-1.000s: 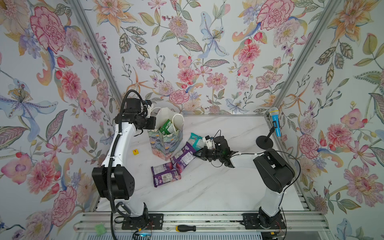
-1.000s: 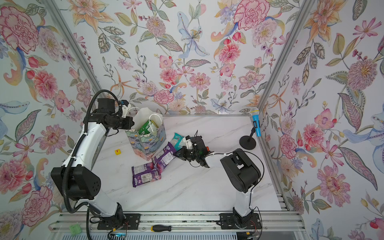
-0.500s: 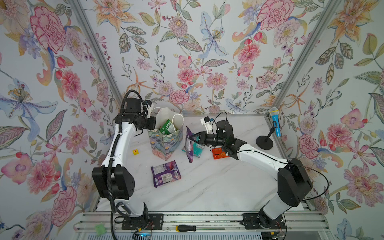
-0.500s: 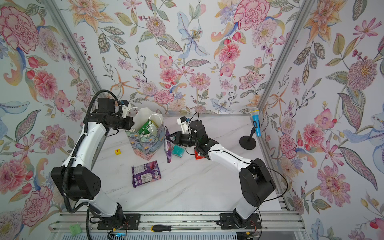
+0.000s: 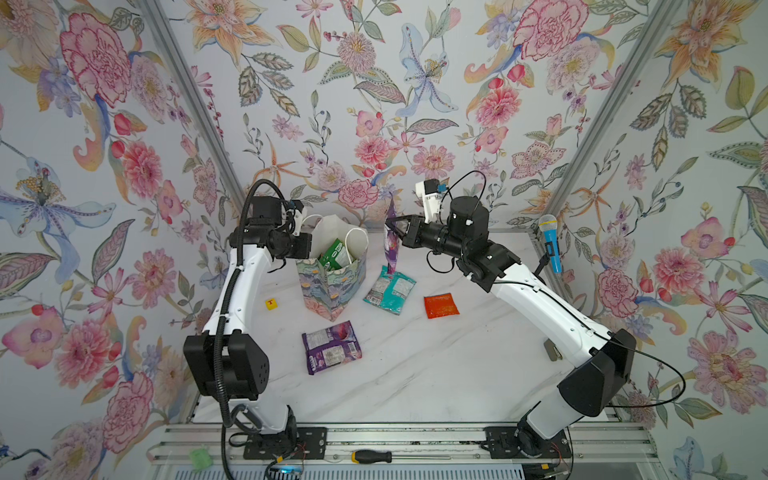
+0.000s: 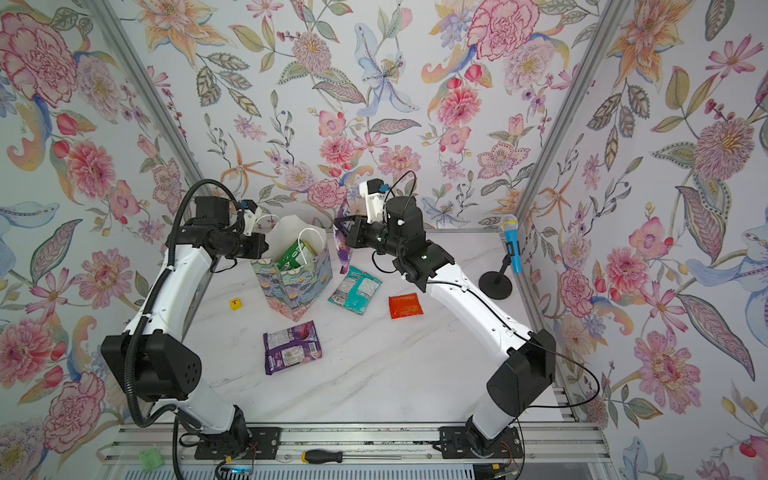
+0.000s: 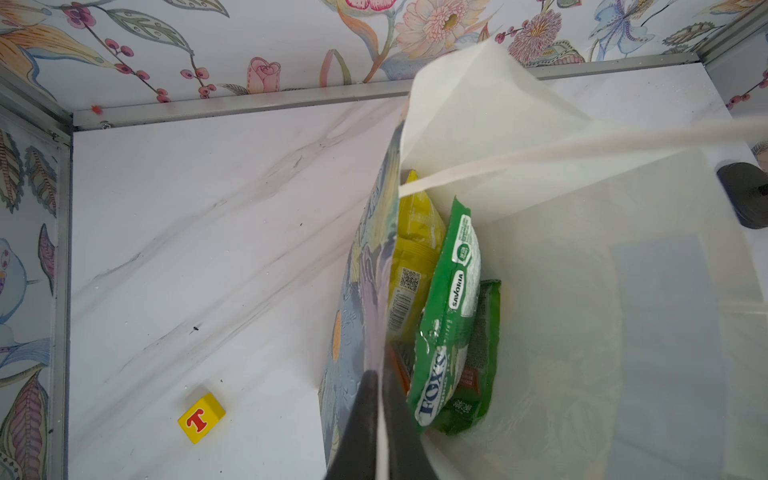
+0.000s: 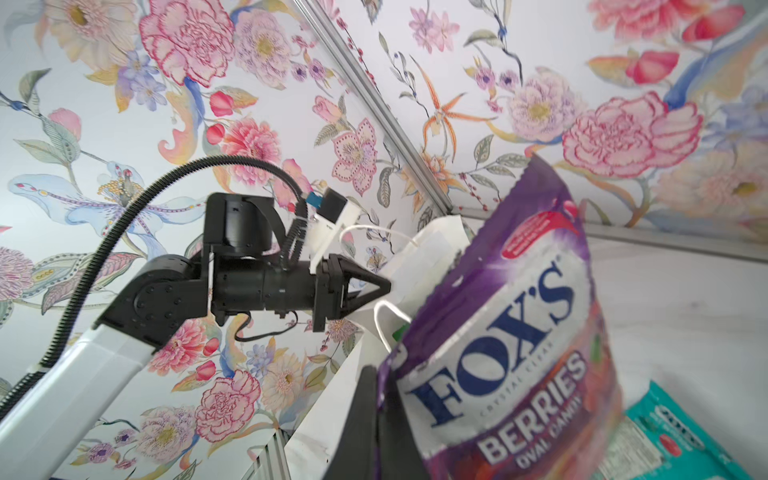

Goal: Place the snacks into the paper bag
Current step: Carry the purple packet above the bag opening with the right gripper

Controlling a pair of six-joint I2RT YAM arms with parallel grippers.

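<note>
right gripper (image 5: 394,229) clamped on purple pouch (image 5: 391,254), which hangs long axis vertical just beside the open mouth of the paper bag (image 5: 332,291), bag lying toward the left arm; left gripper (image 8: 384,286) pinching the bag rim.

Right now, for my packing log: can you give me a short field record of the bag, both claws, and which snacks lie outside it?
Paper bag: upright, mouth open
Left claw: shut on the bag's rim
Right claw: shut on purple Fox's pouch, held in the air beside the bag, not over its mouth
In bag: green pouch, yellow pouch; others partly hidden
On table: teal pouch, second purple pouch, orange-red packet
Other: yellow cube marked T
</note>
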